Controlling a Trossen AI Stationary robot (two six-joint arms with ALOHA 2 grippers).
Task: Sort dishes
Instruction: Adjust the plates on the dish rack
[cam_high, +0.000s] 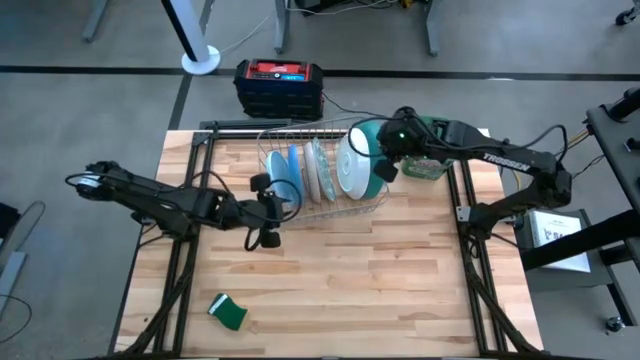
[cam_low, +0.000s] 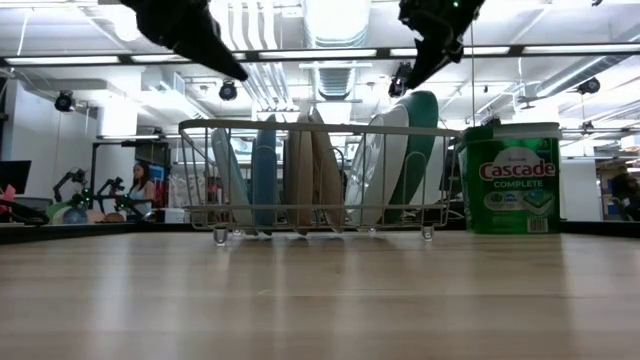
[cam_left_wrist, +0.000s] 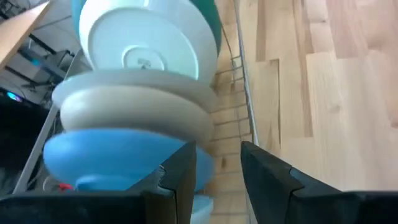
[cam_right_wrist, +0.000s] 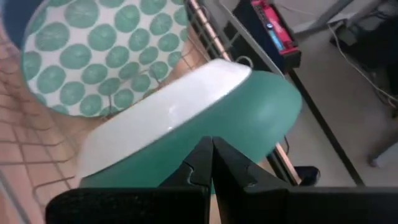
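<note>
Wire rack bars partly hiding the upright plates.

From overhead we are looking straight down on the whole bench; from bench-top height we are looking level across it into the room. Both views are sharing the wire rack of plates at the far edge. Each wrist camera is peering closely at those plates past its own fingers

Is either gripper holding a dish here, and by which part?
No. The left gripper is open beside the rack; the right gripper is shut above the teal plate.
</note>
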